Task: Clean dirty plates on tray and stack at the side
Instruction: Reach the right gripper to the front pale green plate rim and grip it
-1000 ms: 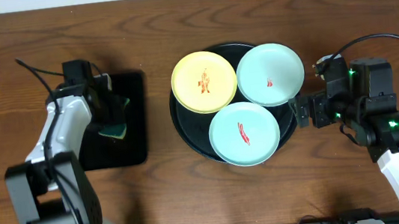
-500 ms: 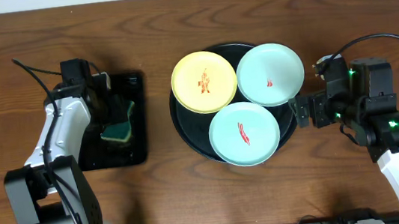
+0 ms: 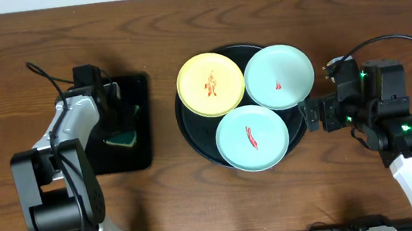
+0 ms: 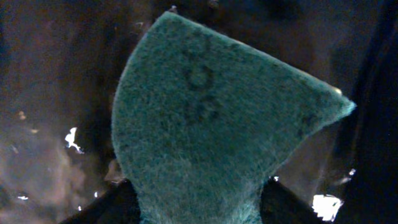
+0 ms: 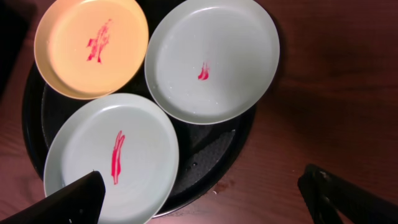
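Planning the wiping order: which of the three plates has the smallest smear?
The mint-blue plate at the tray's far right: just a red dab, while the nearer mint-blue plate and the yellow plate carry longer streaks.

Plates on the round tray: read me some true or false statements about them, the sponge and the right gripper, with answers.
1. The yellow plate and both mint plates rest on the round black tray. True.
2. The yellow plate is clean. False: it bears a red smear.
3. The right gripper holds a plate. False: it is open and empty, beside the tray.
4. The green sponge is over the rectangular black tray. True.
5. Both mint plates carry red smears. True.
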Controlling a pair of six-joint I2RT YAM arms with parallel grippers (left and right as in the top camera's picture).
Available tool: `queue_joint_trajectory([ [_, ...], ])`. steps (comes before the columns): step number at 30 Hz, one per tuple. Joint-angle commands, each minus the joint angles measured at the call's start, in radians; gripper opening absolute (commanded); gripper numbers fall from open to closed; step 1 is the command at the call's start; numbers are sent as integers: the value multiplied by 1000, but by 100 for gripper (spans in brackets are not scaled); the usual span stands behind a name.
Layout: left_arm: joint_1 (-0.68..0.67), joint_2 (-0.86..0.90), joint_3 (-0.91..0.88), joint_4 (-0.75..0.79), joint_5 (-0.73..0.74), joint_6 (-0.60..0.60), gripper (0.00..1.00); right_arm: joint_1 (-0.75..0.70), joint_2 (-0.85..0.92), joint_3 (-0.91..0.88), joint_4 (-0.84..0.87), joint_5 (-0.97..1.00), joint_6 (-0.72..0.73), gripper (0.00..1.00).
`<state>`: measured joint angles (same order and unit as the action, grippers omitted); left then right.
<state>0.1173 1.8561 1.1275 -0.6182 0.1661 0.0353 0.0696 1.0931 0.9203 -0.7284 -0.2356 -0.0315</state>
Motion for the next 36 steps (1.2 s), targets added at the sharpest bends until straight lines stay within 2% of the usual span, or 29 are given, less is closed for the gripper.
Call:
queue_joint_trajectory([
  [1, -7, 13, -10, -4, 5, 0, 32, 13, 3, 16, 2, -1, -11, 99],
  [4, -6, -3, -8, -5, 5, 0, 13, 13, 3, 16, 2, -1, -11, 99],
  [6, -6, -22, -8, -5, 5, 0, 8, 13, 3, 16, 2, -1, -11, 99],
  [16, -6, -139, -8, -56, 6, -50, 7, 14, 40, 16, -68, -101, -45, 99],
  [22, -7, -166, -8, -135, 16, -177, 8, 24, 138, 16, -76, -115, -44, 99],
  [27, -7, -166, -8, -166, 89, -178, 7, 60, 253, 16, -39, -151, -13, 99],
  [33, -7, -166, -8, -167, 89, -179, 7, 83, 385, 16, 26, -134, 43, 100],
  [36, -7, -166, -8, -167, 89, -179, 7, 83, 437, 16, 55, -135, 55, 77],
])
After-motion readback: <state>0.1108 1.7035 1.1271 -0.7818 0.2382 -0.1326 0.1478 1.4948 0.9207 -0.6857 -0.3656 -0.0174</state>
